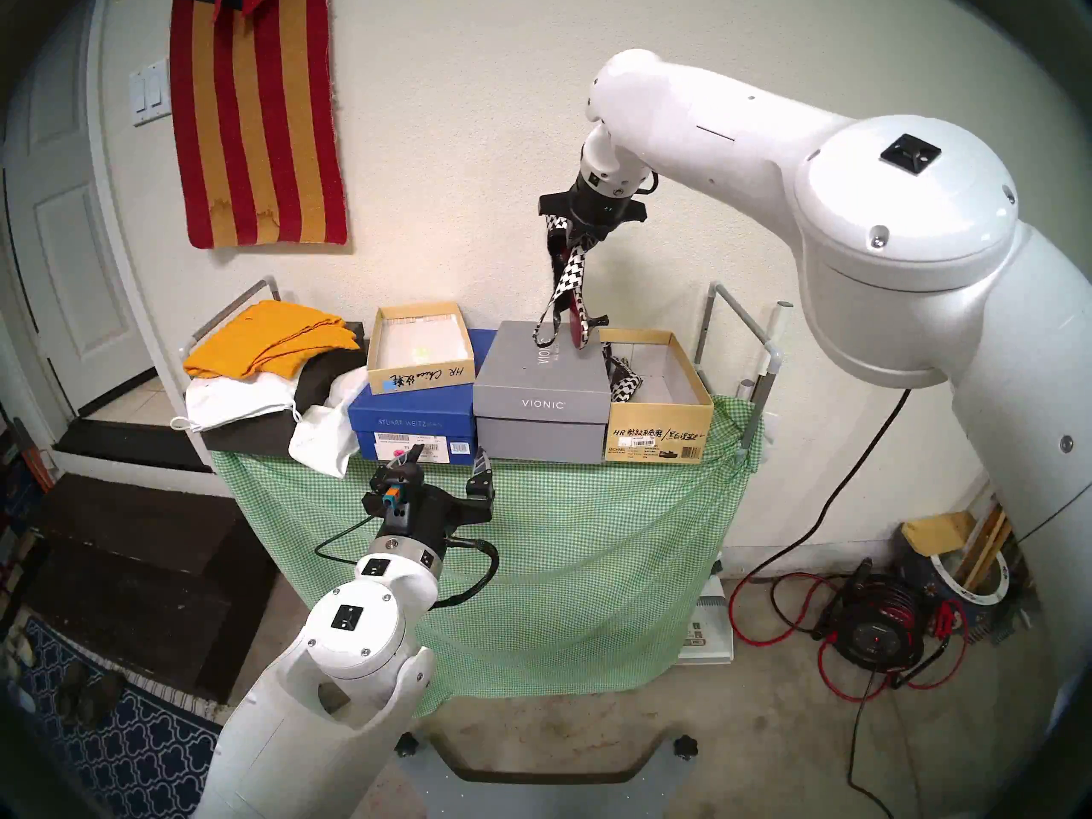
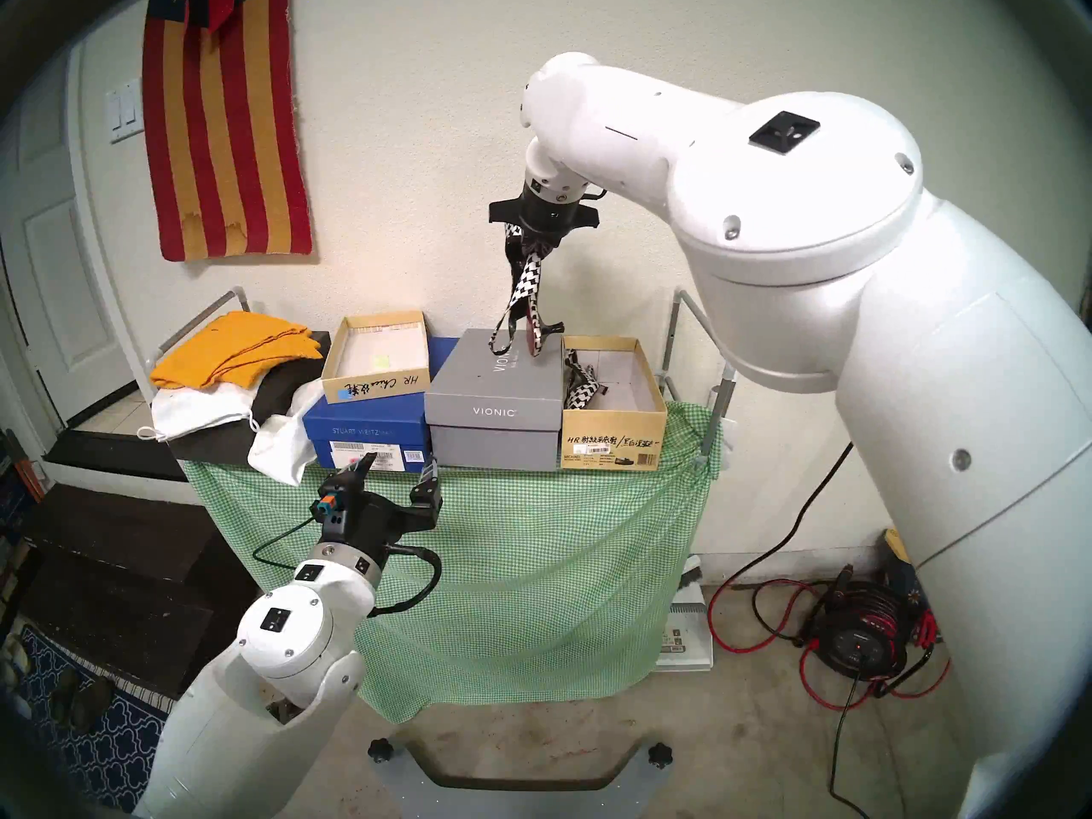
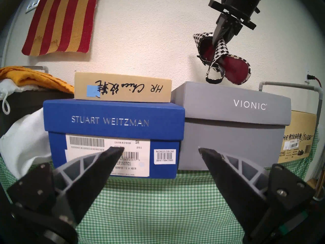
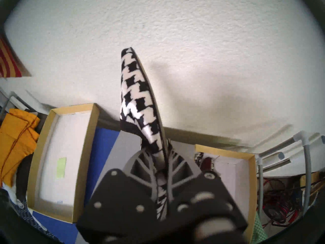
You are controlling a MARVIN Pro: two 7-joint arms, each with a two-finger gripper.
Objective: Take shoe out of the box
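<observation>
We find one black-and-white houndstooth shoe [image 1: 572, 280] hanging in the air, clear of the box [image 1: 659, 413] and above the grey box [image 1: 540, 380] beside it. The right gripper [image 1: 582, 241] has its jaws clenched on the shoe's upper; in the right wrist view the pointed toe [image 4: 136, 97] stands up between the fingers. The strap [image 1: 546, 324] dangles in a loop, and the dark red lining [image 3: 235, 69] faces the left wrist camera.

The box sits at the right end of the surface [image 1: 532, 504], touching the grey box on its left. It is lidless, with handwriting and a barcode label on its front. A second houndstooth shoe [image 1: 620, 377] lies inside, against the wall nearest the grey box.

To the left of the grey box we note a blue box [image 1: 413, 425] with a smaller tan box [image 1: 419, 351] resting on top, open and white inside. Yellow cloth [image 1: 272, 339] and white cloth [image 1: 236, 401] are piled at the left end.

The left gripper [image 1: 440, 463] hangs in front of the blue box, its jaws released and spread apart, holding nothing. A green checked cover drapes the surface.
</observation>
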